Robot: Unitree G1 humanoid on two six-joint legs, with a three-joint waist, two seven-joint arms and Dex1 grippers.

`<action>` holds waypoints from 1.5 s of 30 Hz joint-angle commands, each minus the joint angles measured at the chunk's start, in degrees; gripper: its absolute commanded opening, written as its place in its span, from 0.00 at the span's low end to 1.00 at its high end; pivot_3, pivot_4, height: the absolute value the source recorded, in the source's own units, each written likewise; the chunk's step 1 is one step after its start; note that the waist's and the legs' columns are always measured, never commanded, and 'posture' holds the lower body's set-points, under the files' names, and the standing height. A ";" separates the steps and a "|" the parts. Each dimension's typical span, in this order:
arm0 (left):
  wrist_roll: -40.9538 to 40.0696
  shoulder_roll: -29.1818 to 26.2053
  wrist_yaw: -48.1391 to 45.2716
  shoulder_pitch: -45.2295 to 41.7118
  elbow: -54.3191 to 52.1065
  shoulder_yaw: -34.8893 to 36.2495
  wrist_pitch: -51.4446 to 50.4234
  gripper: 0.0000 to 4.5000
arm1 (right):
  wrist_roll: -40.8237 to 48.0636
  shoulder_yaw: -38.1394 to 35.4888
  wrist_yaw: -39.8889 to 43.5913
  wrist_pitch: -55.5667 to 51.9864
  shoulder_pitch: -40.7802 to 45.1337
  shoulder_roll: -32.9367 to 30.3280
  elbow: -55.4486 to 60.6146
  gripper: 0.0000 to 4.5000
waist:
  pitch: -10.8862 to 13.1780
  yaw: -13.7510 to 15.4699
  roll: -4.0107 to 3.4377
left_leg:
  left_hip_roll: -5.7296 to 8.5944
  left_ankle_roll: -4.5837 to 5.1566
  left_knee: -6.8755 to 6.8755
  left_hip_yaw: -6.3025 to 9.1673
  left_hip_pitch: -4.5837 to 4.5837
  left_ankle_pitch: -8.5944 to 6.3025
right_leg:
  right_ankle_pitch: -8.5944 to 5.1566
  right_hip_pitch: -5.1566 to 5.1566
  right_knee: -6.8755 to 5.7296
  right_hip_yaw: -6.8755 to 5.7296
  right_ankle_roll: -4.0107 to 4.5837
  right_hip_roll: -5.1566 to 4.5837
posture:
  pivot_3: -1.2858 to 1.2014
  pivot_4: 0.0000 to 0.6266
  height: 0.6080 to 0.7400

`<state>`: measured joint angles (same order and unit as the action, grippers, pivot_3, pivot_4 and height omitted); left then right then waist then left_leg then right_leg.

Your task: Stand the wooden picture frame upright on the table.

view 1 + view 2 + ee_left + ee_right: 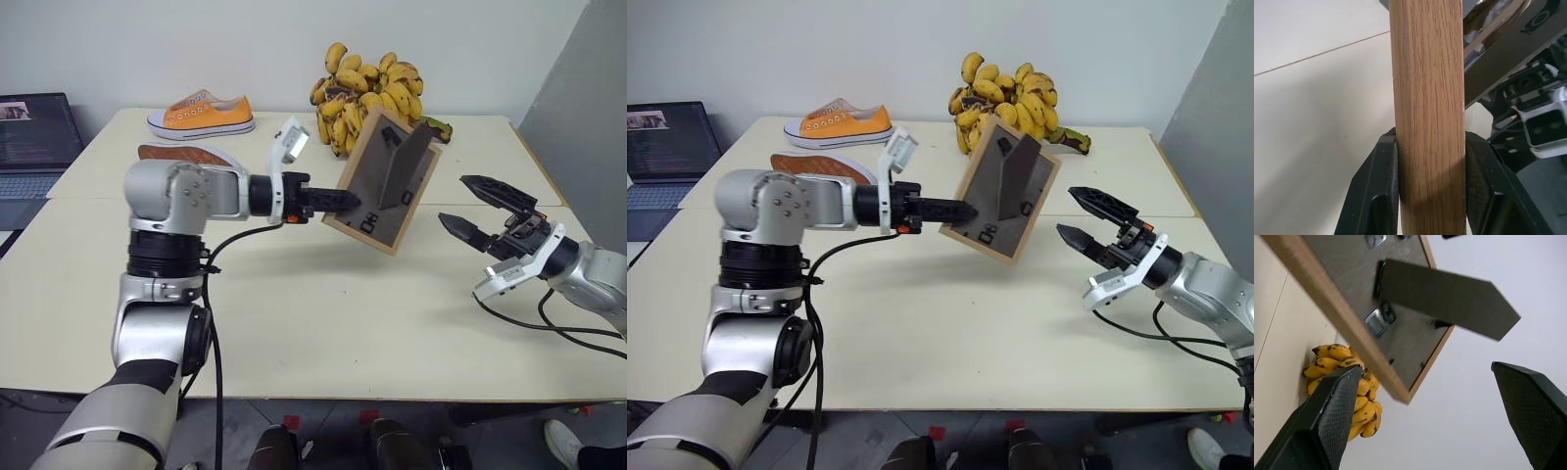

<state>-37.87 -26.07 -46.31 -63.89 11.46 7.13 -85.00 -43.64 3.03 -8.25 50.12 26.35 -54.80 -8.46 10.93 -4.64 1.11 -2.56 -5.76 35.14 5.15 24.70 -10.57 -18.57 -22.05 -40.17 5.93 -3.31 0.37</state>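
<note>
The wooden picture frame (pixel 387 181) hangs tilted in the air above the table (pixel 323 313). Its dark grey back panel faces me, and the stand strut (pixel 407 166) is swung out from it. My left gripper (pixel 353 204) is shut on the frame's lower left edge. In the left wrist view both black fingers (pixel 1376 196) press against the light-wood edge (pixel 1427 98). My right gripper (pixel 454 199) is open just to the right of the frame, not touching it. The right wrist view looks up at the back panel (pixel 1400 323) and the strut (pixel 1449 296).
A big bunch of bananas (pixel 367 93) lies at the back of the table, right behind the frame. An orange shoe (pixel 201 115) and a second shoe lying sole-up (pixel 181 154) are at the back left. A laptop (pixel 34 137) stands off the table's left side.
</note>
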 commanded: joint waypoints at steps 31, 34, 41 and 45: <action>-36.54 -3.84 30.45 2.62 -4.98 7.37 -7.50 0.29 | -20.07 18.17 -26.47 3.39 28.00 9.02 -28.84 0.99 | 0.00 -0.08 0.00 | 0.10 -0.29 0.11 0.04 -0.17 0.17 | -0.01 0.02 -0.50 0.01 0.03 -0.09 | 0.52 0.24 1.00; -37.42 -3.90 31.38 2.62 -4.90 7.34 -7.50 0.29 | -20.93 19.68 -28.63 2.79 29.54 9.21 -30.30 0.99 | 0.00 -0.08 0.00 | 0.11 -0.29 0.12 0.04 -0.17 0.17 | -0.01 0.02 -0.53 0.01 0.03 -0.10 | 0.52 0.24 1.00; -38.37 -3.78 32.84 2.53 -4.60 7.42 -7.50 0.29 | -20.69 21.54 -30.76 2.52 31.50 9.21 -31.31 0.91 | 0.00 -0.08 0.00 | 0.14 -0.29 0.12 0.04 -0.18 0.18 | -0.01 0.02 -0.56 0.01 0.03 -0.14 | 0.52 0.24 1.00; -38.14 -3.61 33.08 2.05 -4.10 7.56 -7.50 0.29 | -20.50 22.06 -31.48 2.31 31.72 9.05 -31.05 0.70 | 0.00 -0.08 0.00 | 0.16 -0.30 0.12 0.04 -0.18 0.18 | -0.01 0.02 -0.57 0.00 0.03 -0.15 | 0.52 0.24 1.00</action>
<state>-74.17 -29.30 -13.04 -59.22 7.58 12.87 -92.24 -64.62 25.69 -38.29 52.94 56.39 -44.99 -40.37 10.93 -4.72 1.11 -2.40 -6.06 35.25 5.19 24.52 -10.39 -18.57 -22.03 -40.74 5.93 -3.28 0.22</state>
